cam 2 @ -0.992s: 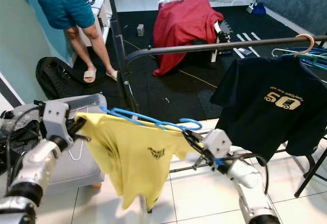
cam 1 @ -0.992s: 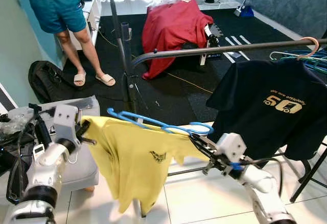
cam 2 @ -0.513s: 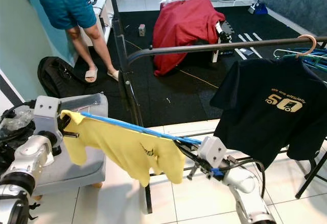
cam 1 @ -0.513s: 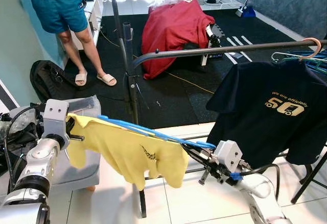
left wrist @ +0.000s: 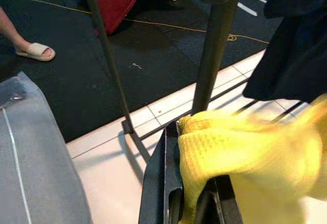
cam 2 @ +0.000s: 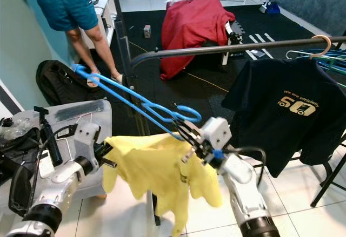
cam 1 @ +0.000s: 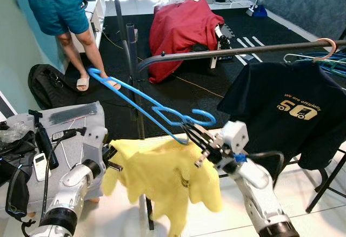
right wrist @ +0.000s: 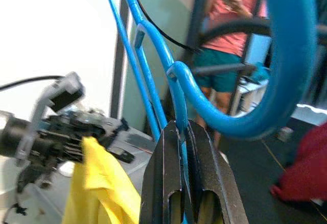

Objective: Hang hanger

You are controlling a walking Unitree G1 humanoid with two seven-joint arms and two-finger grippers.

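Left eye view: the right claw (cam 1: 195, 137) is clamped on the blue hanger (cam 1: 140, 106) at the base of its hook, and the hanger slants up and away toward the robot's left, bare of cloth. The left claw (cam 1: 114, 158) grips one edge of the yellow shirt (cam 1: 165, 180), which hangs below the hanger. The rail (cam 1: 232, 52) runs behind and above, with a dark shirt (cam 1: 286, 113) hung near its far end. To hang the hanger well, judge as follows: level the hanger first, turn the hook opening toward the rail, lift it over a bare stretch between the post and the dark shirt, then lower until the hook seats before releasing. Keep the yellow shirt clear of the hook.

Right eye view: same layout; a person (cam 2: 70, 5) stands beyond the rail, cut off at the top edge.

Left wrist view: the fingers are closed on yellow cloth; only the right one's tip is covered by it.

Right wrist view: the fingers pinch the blue wire; the hook is blurred and its tip is cut off.
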